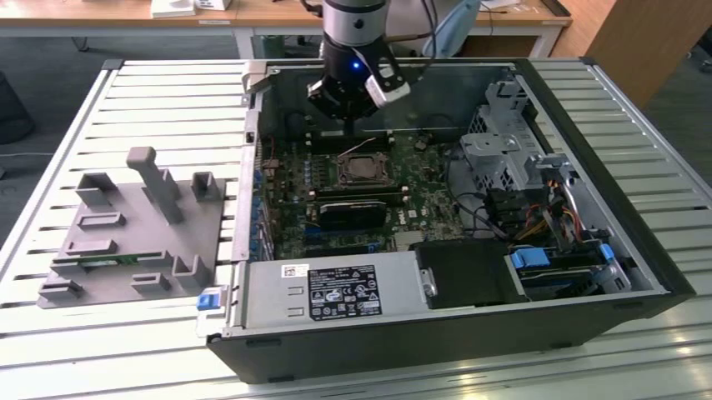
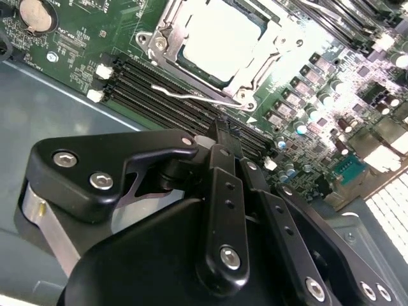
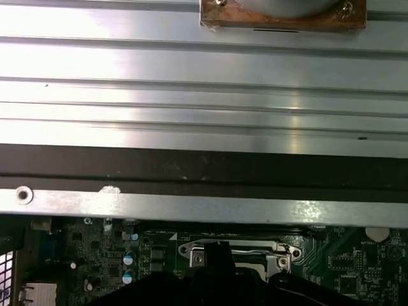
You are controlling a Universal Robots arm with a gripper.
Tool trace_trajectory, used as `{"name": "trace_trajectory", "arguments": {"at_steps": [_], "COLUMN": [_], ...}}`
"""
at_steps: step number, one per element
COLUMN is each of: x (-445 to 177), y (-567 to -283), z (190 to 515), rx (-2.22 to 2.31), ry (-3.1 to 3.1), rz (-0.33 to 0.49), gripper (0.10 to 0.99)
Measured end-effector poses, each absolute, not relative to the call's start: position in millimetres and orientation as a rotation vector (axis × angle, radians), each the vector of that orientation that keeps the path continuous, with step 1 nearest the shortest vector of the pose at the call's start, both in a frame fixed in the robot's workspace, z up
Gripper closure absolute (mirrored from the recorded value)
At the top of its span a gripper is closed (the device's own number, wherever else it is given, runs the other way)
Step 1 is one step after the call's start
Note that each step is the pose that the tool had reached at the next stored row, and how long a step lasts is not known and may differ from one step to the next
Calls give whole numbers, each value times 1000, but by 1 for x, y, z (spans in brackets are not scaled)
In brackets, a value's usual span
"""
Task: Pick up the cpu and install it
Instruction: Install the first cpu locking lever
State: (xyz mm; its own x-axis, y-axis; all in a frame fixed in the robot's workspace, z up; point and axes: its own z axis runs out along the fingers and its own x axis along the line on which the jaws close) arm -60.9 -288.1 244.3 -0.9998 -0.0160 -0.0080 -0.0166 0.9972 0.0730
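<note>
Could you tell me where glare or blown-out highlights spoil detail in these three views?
Second wrist view: the cpu top is washed out white; first wrist view: glare streaks the slatted table; exterior view: glare whitens the slatted table, mostly at left, cpu readable.

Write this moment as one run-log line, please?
arm: above open computer case | cpu: seated in motherboard socket | gripper: holds nothing, hovering near socket

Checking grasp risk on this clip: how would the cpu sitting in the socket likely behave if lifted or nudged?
The cpu looks like a flat, rigid plate, so probably stiff and unlikely to roll. Its shiny metal top suggests a slippery surface. Lying low inside the socket frame, it probably resists sideways nudges. The end effector hangs above it.
</note>
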Motion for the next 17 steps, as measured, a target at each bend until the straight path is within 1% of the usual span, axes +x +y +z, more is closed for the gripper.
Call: {"name": "trace_trajectory", "arguments": {"at_steps": [17], "x": [-55], "y": [-288], "z": [231], "rx": [-26], "ry": [3132], "rz": [115], "gripper": [980]}}
